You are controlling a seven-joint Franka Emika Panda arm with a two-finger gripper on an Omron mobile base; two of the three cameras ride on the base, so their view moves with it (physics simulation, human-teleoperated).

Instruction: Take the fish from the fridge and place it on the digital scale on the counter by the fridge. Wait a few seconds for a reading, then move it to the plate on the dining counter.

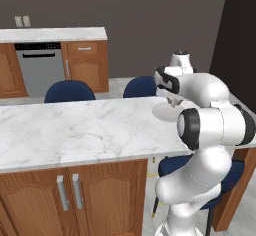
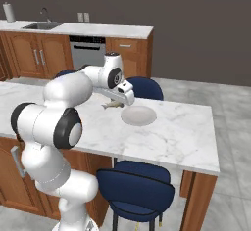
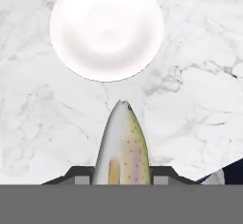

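The tool (image 2: 117, 103) is clamped on the fish (image 3: 122, 144) above the dining counter (image 2: 166, 137), just short of the plate (image 2: 138, 115), so only the set-down seems left.

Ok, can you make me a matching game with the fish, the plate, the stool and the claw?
Things:
1. fish
2. plate
3. stool
4. claw

States:
A. dark blue, tucked under the dining counter
B. round and white, nothing on it
C. shut on the fish
D. held up above the marble, not on the plate yet

Pairs: 1-D, 2-B, 3-A, 4-C
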